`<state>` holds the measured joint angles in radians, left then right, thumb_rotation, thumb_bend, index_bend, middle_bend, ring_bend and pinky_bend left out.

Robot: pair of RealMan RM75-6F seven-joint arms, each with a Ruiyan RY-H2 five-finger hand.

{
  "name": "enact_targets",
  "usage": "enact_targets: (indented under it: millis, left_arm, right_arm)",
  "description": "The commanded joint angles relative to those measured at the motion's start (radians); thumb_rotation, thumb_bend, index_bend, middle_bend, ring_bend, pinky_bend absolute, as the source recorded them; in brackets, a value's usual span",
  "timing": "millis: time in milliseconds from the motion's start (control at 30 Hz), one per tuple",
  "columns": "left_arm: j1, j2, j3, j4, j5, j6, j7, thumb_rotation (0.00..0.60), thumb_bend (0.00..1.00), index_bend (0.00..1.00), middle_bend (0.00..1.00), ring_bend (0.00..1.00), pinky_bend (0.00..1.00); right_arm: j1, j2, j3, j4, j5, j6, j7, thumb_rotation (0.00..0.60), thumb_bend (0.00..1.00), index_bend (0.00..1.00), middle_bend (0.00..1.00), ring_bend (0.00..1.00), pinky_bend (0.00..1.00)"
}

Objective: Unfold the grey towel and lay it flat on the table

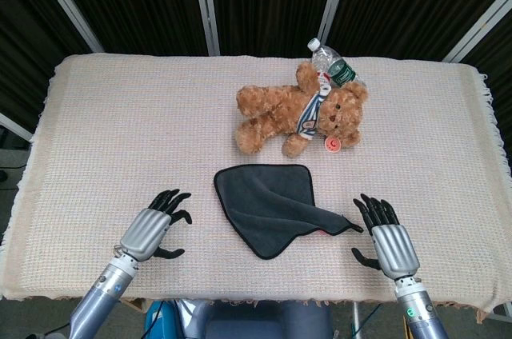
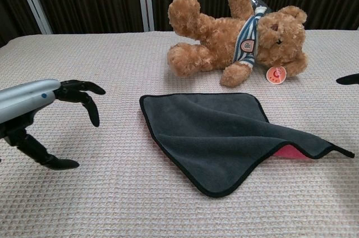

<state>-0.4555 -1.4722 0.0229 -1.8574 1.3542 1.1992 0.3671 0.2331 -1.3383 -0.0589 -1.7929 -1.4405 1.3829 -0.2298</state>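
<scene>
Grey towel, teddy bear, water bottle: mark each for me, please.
grey towel [image 2: 216, 128], chest view, middle of the grey top face.
teddy bear [image 2: 216, 39], chest view, its belly.
water bottle [image 1: 330, 62], head view, clear body behind the bear.

teddy bear lying on its back, far side | plastic bottle behind it, touching
</scene>
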Motion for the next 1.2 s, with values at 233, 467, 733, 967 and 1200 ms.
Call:
enact_targets:
  millis: [233,467,733,967,1200]
  left_arm:
    - [-0.060,-0.282,-0.052,0.185,0.058,0.000,0.192,0.600,0.10,0.50,0.11,0.00,0.00]
    - [-0.089,-0.423,-0.063,0.331,0.113,0.002,0.217,0.600,0.10,0.50,0.11,0.00,0.00]
    - [-0.122,-0.513,-0.073,0.442,0.126,-0.036,0.233,0.600,0.11,0.51,0.12,0.00,0.00]
    - [-0.142,-0.583,-0.081,0.530,0.145,-0.046,0.215,0.600,0.15,0.54,0.13,0.00,0.00]
    - [-0.157,-0.631,-0.088,0.591,0.148,-0.061,0.202,0.600,0.22,0.56,0.14,0.00,0.00]
  right_arm:
    - [-0.011,0.020,0.016,-0.004,-0.014,0.000,0.050,0.600,0.26,0.00,0.00,0.00,0.00]
    - [-0.015,0.038,0.034,-0.011,-0.017,-0.004,0.090,0.600,0.26,0.00,0.00,0.00,0.00]
    - [-0.014,0.049,0.054,-0.010,-0.014,-0.014,0.124,0.600,0.26,0.00,0.00,0.00,0.00]
    - [-0.019,0.053,0.064,-0.003,-0.012,-0.018,0.151,0.600,0.26,0.00,0.00,0.00,0.00]
    - [-0.030,0.053,0.063,0.006,-0.021,-0.015,0.168,0.600,0.26,0.00,0.00,0.00,0.00]
